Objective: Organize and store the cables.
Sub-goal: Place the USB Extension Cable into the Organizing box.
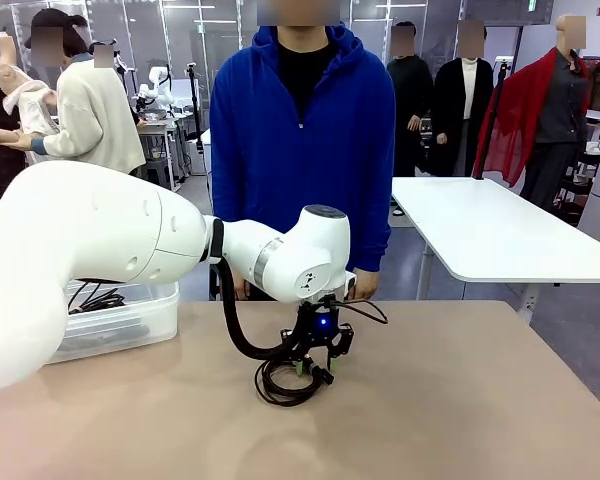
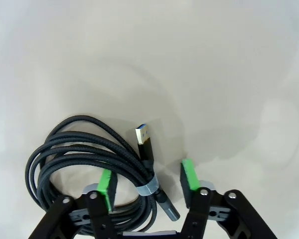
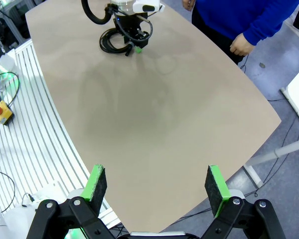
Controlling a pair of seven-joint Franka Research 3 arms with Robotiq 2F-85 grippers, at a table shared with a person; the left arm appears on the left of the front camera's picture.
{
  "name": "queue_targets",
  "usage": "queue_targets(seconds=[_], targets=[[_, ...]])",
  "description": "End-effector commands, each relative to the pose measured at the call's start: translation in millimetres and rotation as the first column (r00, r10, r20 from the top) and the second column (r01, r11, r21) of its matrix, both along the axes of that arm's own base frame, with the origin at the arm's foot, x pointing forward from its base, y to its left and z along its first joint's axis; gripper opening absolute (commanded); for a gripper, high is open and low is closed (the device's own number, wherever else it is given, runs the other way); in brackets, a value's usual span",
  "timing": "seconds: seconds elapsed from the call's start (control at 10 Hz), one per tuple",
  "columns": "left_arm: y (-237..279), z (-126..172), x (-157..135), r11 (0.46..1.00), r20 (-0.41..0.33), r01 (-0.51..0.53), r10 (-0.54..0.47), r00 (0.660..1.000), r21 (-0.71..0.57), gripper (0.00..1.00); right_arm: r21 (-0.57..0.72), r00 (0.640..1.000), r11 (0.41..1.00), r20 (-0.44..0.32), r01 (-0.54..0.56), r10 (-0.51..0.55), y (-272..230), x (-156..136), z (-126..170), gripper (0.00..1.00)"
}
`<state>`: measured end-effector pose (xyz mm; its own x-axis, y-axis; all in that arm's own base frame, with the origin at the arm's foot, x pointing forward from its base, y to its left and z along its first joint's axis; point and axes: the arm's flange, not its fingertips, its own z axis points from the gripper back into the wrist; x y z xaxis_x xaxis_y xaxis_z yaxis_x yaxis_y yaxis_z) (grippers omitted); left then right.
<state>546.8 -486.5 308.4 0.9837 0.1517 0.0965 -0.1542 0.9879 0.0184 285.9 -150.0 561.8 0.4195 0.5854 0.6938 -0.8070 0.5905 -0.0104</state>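
Observation:
One of the cables [image 1: 285,385], a dark braided cord coiled into a loop, lies on the tan table near the middle. In the left wrist view the cable [image 2: 79,144] has a USB plug [image 2: 144,140] and a grey tie around its strands. My left gripper [image 2: 148,180] is down over it, its green pads [image 2: 189,175] standing on either side of the tied bundle with a gap still showing on one side. From the front, the left gripper [image 1: 315,368] sits at the coil's far edge. My right gripper [image 3: 156,184] hangs open above the table's near edge, holding nothing.
A clear plastic bin [image 1: 130,322] at the left holds more black cord [image 1: 95,300]. A person in a blue hoodie [image 1: 302,150] stands at the far edge with hands [image 1: 365,285] near the table. A white table [image 1: 500,230] stands behind on the right.

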Motion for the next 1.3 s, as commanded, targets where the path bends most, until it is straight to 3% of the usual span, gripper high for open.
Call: queue_targets(seconds=[0.0, 0.2, 0.6, 0.7, 0.9, 1.2], targets=[[9, 6, -14, 0.997, 0.042, -0.055, 0.053, 0.998, 0.050, 0.00, -0.003, 1.000, 1.000, 0.010, -0.003, 0.003, 0, 1, 0, 1.00], [8, 6, -14, 0.996, 0.042, -0.061, 0.058, 0.997, 0.060, 0.04, -0.003, 1.000, 1.000, 0.010, -0.003, 0.003, 0, 1, 0, 1.00], [12, 8, -18, 0.997, 0.051, -0.049, 0.046, 0.998, 0.055, 0.00, -0.003, 1.000, 1.000, 0.010, -0.003, 0.003, 0, 1, 0, 1.00], [13, 16, -20, 0.997, 0.033, -0.020, 0.018, 0.999, 0.073, 0.00, -0.003, 1.000, 1.000, 0.010, -0.003, 0.003, 0, 1, 0, 1.00], [19, 53, -32, 0.996, 0.072, 0.081, -0.084, 0.994, 0.043, 0.00, -0.003, 1.000, 1.000, 0.010, -0.003, 0.003, 0, 1, 0, 1.00], [34, 90, -48, 0.992, 0.102, 0.096, -0.105, 0.989, 0.088, 0.00, -0.003, 1.000, 1.000, 0.010, -0.003, 0.003, 0, 1, 0, 1.00]])
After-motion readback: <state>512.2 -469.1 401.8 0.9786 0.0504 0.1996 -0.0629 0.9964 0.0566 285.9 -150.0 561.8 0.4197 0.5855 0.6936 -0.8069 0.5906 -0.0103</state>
